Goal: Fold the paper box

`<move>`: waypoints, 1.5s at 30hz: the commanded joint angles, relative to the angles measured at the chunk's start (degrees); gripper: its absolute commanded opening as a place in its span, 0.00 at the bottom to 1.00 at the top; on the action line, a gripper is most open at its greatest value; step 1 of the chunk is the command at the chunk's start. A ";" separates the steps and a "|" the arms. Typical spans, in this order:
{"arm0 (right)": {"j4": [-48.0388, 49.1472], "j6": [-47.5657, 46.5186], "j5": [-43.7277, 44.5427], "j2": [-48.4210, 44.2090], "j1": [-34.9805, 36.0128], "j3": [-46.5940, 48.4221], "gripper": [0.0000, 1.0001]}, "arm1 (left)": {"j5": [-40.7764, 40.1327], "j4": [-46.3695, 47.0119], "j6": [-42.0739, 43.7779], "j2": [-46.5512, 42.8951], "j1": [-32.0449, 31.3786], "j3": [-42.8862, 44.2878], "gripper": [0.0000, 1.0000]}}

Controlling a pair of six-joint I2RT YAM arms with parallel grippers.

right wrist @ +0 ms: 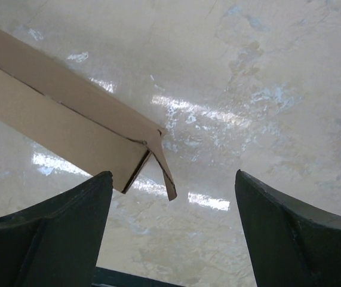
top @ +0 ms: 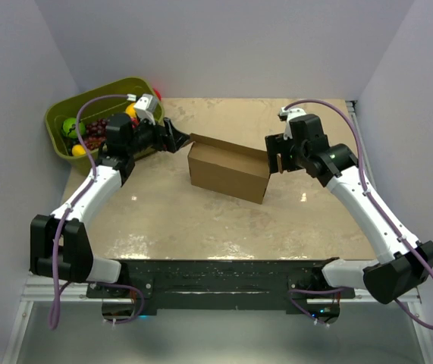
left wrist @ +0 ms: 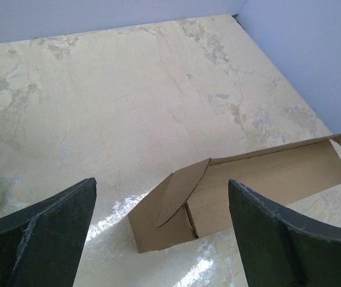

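"So, what do we have under and around us?"

"We see a table (top: 201,220) with a glossy beige top, marbled in paler and browner patches, with bright streaks of light glaring off it. Plain pale walls (top: 224,45) close it in at the back and on both sides. A black plate (top: 216,273) runs along the near edge, where we are bolted down."

"And the paper box?"

"We find the paper box (top: 227,173) near the middle of the table, set slantwise, its long brown side turned toward us. One flap stands up along its far left edge. From our right wrist we also see a small flap jutting out from the end corner."

"How do we hold our grippers?"

"Our left gripper (top: 177,139) is spread wide with nothing between its fingers. It sits at the box's far left corner, just beside the raised flap, and we cannot tell whether it touches. Our right gripper (top: 274,161) is spread wide too and holds nothing. It is just beside the box's right end, and again we cannot tell about contact."

"Anything else near us?"

"An olive-green bin (top: 98,85) sits at the far left corner, behind our left gripper. It holds small coloured items (top: 70,126) in green, yellow and dark purple. Purple cables (top: 52,288) loop beside us on both sides."
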 commanded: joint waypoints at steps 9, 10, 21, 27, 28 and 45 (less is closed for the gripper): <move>-0.72 2.84 -1.50 -0.94 0.10 -1.27 0.58 | 8.76 -9.10 12.14 3.25 0.37 7.43 0.83; -0.63 2.84 -1.15 -0.94 0.19 -1.53 0.56 | 9.02 -9.27 12.50 3.33 0.29 7.43 0.83; -0.11 3.37 -1.14 0.29 0.10 -2.59 0.34 | 9.91 -7.96 11.37 4.83 -1.03 6.90 0.61; -0.10 3.46 -1.32 -0.15 0.19 -1.97 0.10 | 9.55 -5.67 9.96 3.33 -1.38 5.41 0.29; -0.19 3.46 -1.23 -0.15 0.10 -1.89 0.08 | 9.73 -5.67 9.96 3.33 -1.47 5.32 0.26; 9.12 9.52 -2.11 -0.32 0.10 -3.73 0.00 | 7.36 -4.35 5.12 1.14 -4.72 2.25 0.00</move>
